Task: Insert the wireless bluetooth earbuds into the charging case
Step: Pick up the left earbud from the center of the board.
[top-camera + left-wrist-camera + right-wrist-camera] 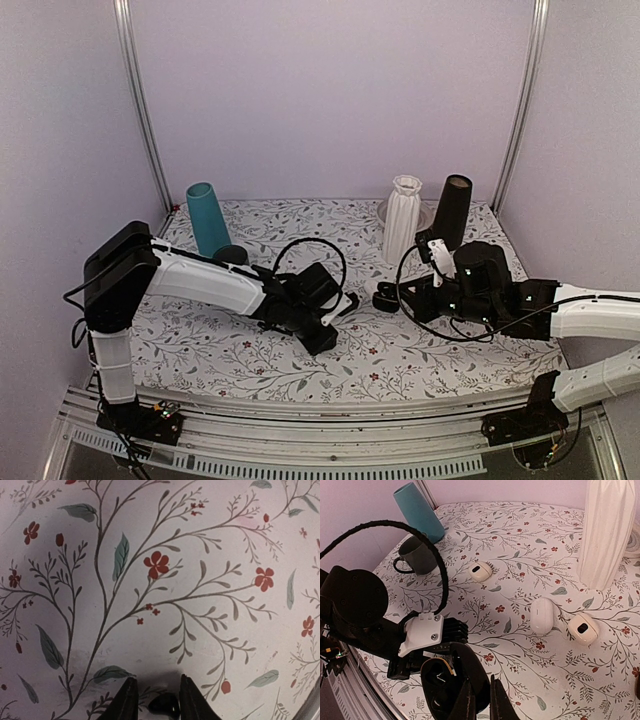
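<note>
My left gripper (156,682) is low over the floral cloth, its jaws narrowly apart around one tiny black earbud (165,705). The earbud touches the right finger, and a sliver of gap shows on its left. In the top view this gripper (322,338) is at the table's middle. My right gripper (482,690) is shut on the wall of the glossy black charging case (440,685), which hangs open at the left of the fingers. In the top view the right gripper (390,297) is a little right of the left one. I see no second black earbud.
White pebble-shaped pieces (481,571) (542,615) (582,628) lie on the cloth. A grey mug (417,555) and a teal vase (418,511) stand at the back left. A white ribbed vase (403,218) and a black cylinder (452,212) stand at the back right.
</note>
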Controlling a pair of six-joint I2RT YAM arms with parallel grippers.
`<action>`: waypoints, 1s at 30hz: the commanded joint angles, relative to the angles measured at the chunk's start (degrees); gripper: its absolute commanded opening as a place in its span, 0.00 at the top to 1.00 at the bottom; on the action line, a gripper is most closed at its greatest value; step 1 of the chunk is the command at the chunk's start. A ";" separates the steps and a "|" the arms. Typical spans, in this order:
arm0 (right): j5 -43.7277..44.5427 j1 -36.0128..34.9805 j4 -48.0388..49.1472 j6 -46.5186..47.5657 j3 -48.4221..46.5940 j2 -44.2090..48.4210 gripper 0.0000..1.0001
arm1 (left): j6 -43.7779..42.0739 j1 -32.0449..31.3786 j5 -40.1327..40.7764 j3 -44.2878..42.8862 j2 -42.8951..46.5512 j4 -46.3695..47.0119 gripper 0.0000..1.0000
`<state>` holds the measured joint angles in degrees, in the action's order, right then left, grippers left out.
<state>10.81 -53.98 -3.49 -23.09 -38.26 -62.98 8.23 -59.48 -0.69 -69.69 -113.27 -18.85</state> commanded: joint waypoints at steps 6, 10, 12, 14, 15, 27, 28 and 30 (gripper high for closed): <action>0.42 0.33 0.24 -0.03 0.17 0.92 0.97 | 1.55 -0.72 1.55 -0.37 -0.51 -2.91 0.62; 0.37 0.29 0.15 -0.02 0.12 0.93 0.97 | 5.00 -0.75 2.57 -0.49 1.93 -2.87 0.57; 0.51 0.36 0.10 0.01 0.12 0.97 0.97 | 6.96 -0.74 3.42 -1.25 2.22 -3.78 0.58; 0.41 0.35 0.02 0.06 0.14 1.18 0.97 | 8.77 -0.80 3.60 -1.75 2.08 -4.27 0.58; 0.45 0.36 0.05 0.06 0.18 1.21 0.97 | 9.70 -0.73 3.47 -1.83 1.97 -4.48 0.59; 0.42 0.45 -0.53 0.26 0.88 2.77 0.97 | 12.56 -1.69 2.14 -4.54 -2.06 -7.62 0.67; 0.37 0.41 -0.55 0.12 0.90 2.90 0.97 | 12.42 -1.79 2.12 -4.88 -2.24 -7.83 0.67; 0.50 0.39 -0.50 -0.08 1.19 3.22 0.97 | 12.19 -1.99 2.31 -5.37 -2.51 -8.20 0.69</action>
<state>10.83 -53.93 -3.90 -23.07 -38.15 -61.19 20.10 -60.23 1.96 -73.23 -114.32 -25.02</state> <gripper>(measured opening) 0.066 0.325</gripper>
